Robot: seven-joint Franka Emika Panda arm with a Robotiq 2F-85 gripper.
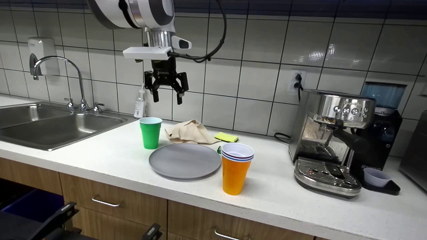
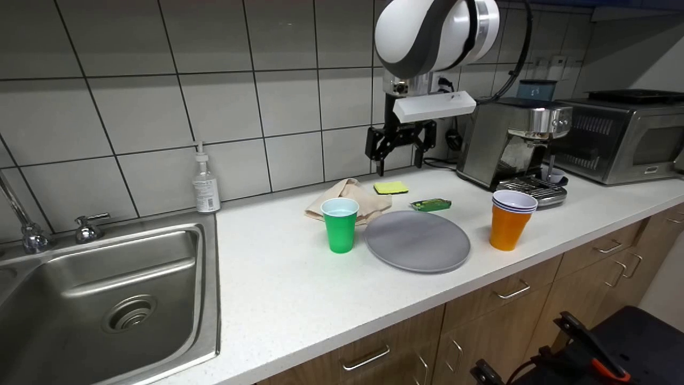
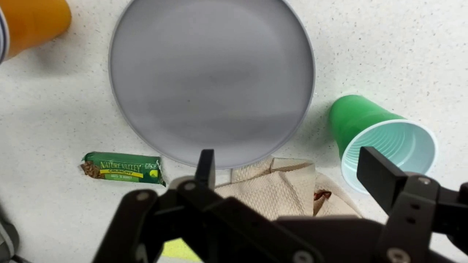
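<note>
My gripper (image 1: 167, 97) is open and empty, well above the counter in both exterior views; its fingers are wide apart in the wrist view (image 3: 287, 157). Below it lies a crumpled beige cloth (image 3: 270, 190), with a small dark red bit showing in a fold. A green cup (image 2: 340, 230) with a pale inside stands upright beside the cloth. A grey round plate (image 3: 212, 73) lies in front. A green-wrapped snack bar (image 3: 124, 168) and a yellow sponge (image 2: 390, 187) lie near the plate and cloth. Stacked orange cups (image 1: 235, 173) stand upright on the plate's far side from the green cup.
A steel sink (image 2: 208, 299) with a tap (image 1: 80, 80) and a soap bottle (image 2: 206, 187) is at one end. An espresso machine (image 1: 333, 133), a grinder (image 1: 383, 116) and a microwave-like oven (image 2: 630, 139) are at the other. A tiled wall (image 1: 253, 83) runs behind.
</note>
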